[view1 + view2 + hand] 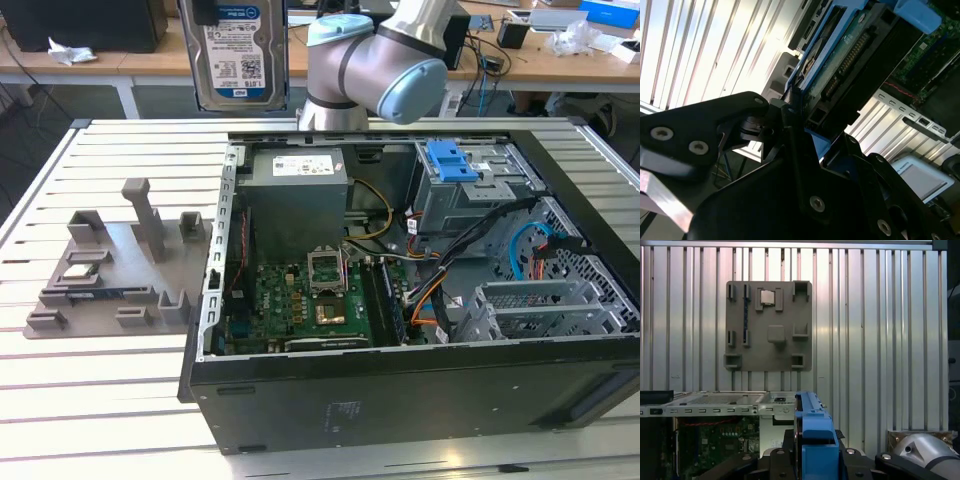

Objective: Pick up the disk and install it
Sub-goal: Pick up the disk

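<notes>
Hanging high above the worktop [100, 380], the disk [238, 55] is seen in the exterior view over the far side of the open computer case [400, 400]. It is carried upright, long axis vertical, with its label turned to the camera. In the second wrist view the black jaws are clamped on the edge of its blue carrier. The blue-handled drive cage [452, 160] lies lower and toward the exterior view's right of the disk, well apart from it. The disk is judged picked up but not yet installed.
</notes>
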Controlling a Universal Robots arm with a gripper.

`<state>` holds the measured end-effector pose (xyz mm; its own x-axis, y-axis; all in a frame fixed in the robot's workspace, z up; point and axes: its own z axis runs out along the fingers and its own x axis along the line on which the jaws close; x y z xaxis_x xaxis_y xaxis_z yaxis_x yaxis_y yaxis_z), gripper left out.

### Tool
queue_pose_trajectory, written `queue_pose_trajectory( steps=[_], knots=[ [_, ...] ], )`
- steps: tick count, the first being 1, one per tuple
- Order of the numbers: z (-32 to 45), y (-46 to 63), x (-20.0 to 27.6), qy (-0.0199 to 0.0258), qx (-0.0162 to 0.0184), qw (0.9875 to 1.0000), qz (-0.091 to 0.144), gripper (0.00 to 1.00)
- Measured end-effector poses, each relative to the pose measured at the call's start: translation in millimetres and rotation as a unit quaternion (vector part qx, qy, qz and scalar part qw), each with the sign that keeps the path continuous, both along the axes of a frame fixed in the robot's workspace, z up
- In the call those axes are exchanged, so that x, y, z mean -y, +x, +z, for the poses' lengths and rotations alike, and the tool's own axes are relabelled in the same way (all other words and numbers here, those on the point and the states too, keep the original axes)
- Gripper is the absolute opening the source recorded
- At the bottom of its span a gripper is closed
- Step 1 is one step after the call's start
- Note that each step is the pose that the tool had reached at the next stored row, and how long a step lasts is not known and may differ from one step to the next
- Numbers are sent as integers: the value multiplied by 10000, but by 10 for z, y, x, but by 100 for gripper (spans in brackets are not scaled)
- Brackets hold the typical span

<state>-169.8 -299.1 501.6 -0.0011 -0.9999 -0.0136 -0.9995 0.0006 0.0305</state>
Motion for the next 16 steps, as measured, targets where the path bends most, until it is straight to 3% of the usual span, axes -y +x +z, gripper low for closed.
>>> queue_pose_trajectory(
  steps=[11, 16],
  knots=[
    [-1, 64, 0, 0, 0, 10000, 2, 37],
    [-6, 184, 0, -6, 0, 10000, 0, 37]
  ],
)
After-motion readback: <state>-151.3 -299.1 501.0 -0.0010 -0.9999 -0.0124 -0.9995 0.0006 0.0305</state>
